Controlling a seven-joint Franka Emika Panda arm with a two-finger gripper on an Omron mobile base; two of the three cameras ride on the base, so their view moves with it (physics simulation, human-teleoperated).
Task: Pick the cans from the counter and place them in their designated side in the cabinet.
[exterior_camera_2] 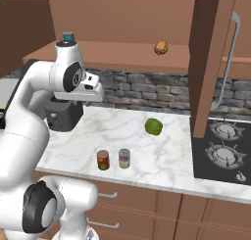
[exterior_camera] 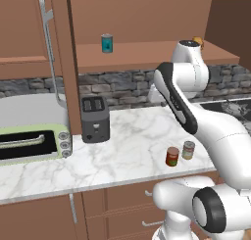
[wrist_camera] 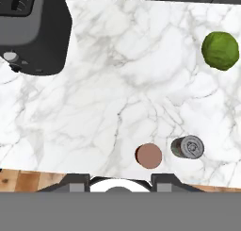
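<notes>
Both cans, red can (wrist_camera: 149,155) and cream one (wrist_camera: 189,146), sit side by side near the counter (wrist_camera: 117,98) front edge, so easy reach. Claw (wrist_camera: 120,180) hovers overhead, open wide, empty. Teal can (exterior_camera: 107,43) marks their shelf side.

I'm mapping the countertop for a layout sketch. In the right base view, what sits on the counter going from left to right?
Toaster → red can → cream-yellow can → green round item → stove burners.
</notes>
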